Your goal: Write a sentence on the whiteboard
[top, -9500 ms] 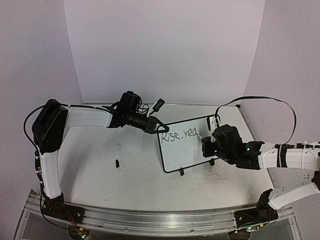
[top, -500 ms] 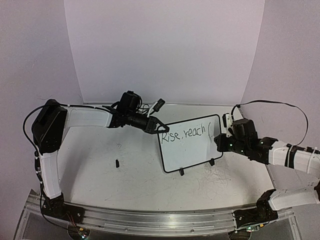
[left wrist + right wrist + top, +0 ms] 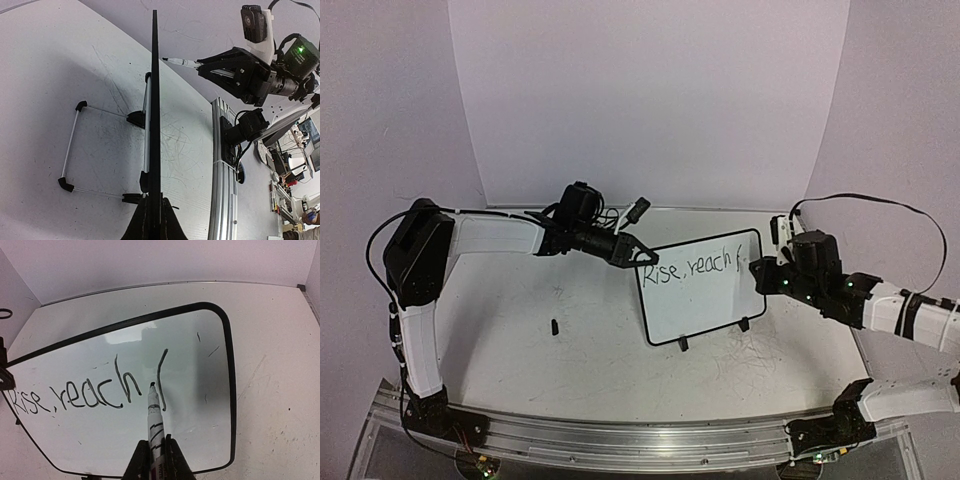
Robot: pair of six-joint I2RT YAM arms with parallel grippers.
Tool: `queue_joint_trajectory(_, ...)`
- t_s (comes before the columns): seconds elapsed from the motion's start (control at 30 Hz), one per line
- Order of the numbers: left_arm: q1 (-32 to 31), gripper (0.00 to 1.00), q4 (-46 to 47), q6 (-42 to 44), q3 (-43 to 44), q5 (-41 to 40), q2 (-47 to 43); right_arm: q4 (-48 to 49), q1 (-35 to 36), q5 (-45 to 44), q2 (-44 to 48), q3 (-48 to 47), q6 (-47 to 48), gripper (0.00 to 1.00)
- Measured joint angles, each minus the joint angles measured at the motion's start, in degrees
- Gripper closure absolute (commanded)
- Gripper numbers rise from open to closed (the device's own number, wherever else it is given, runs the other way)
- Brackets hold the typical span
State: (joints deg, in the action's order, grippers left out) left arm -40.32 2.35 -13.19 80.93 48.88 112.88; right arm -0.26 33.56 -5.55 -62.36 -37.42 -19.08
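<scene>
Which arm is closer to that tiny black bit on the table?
Left. The left fingers clamp the small black-framed whiteboard's top-left corner, up and right of the small black piece; the right fingers, holding a white marker, are at the board's right edge.

A scuffed white tabletop (image 3: 580,370), streaked with faint dark scribbles, sits inside 3 plain pale panels: a back wall (image 3: 650,100), a left wall (image 3: 380,100) and a right wall (image 3: 905,100). An aluminium rail (image 3: 620,440) runs along the near edge. The light is soft and even. Beyond the rail, the left wrist view shows cables and clutter (image 3: 295,170), too small to identify.
</scene>
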Motion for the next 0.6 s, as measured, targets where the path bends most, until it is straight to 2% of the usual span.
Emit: queue_joint_trajectory(0.6, 0.00, 1.00, -0.02, -0.13, 0.00, -0.11, 0.00, 1.96, 0.26, -3.82, -3.55, -0.62, 0.52, 1.00)
